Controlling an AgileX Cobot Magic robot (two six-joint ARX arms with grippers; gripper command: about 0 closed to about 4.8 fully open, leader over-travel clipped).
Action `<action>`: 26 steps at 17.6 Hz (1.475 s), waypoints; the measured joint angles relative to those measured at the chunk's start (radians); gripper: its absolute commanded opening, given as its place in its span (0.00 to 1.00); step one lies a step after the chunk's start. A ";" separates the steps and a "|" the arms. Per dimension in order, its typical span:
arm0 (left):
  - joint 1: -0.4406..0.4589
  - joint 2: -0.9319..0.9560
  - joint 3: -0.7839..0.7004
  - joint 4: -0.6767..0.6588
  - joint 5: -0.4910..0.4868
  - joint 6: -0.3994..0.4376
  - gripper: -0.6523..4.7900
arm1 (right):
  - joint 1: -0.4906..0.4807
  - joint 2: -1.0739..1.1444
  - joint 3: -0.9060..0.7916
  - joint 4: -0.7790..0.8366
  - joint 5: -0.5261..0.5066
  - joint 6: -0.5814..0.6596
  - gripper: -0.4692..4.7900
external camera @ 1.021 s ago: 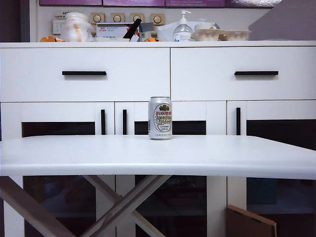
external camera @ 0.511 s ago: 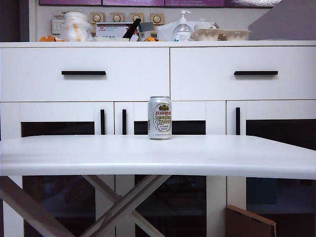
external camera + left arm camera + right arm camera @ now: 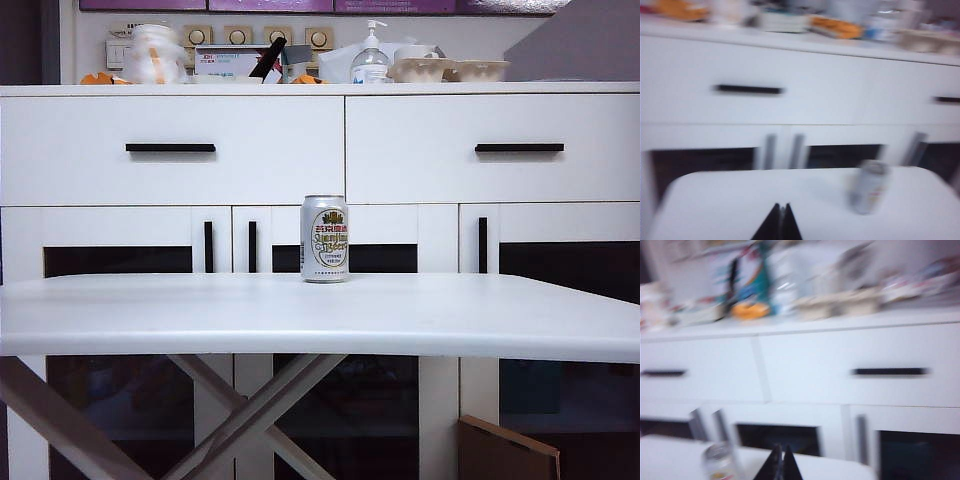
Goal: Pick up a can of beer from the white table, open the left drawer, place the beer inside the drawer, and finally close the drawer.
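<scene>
White cabinet point(image 3: 400, 225) runs along the back wall, dark glass doors point(image 3: 560, 330) below with black vertical handles. Its top is cluttered: pump bottle point(image 3: 371, 58), bowls point(image 3: 450, 70), boxes. Brown cardboard point(image 3: 505, 452) leans down at the floor.

One can of beer point(image 3: 324, 239) on the white table point(image 3: 320, 315), two drawers behind it, the left drawer point(image 3: 170, 150) among them, one pump bottle point(image 3: 371, 58) above.

The can of beer point(image 3: 324, 239) was shiny silver metal with a printed label, the white table point(image 3: 320, 315) smooth and faintly glossy, the left drawer point(image 3: 172, 150) matt white with a black bar handle point(image 3: 170, 148).
</scene>
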 measured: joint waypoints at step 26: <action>-0.083 0.291 0.377 -0.135 0.140 0.022 0.11 | 0.428 1.125 0.663 0.414 0.096 -0.113 1.00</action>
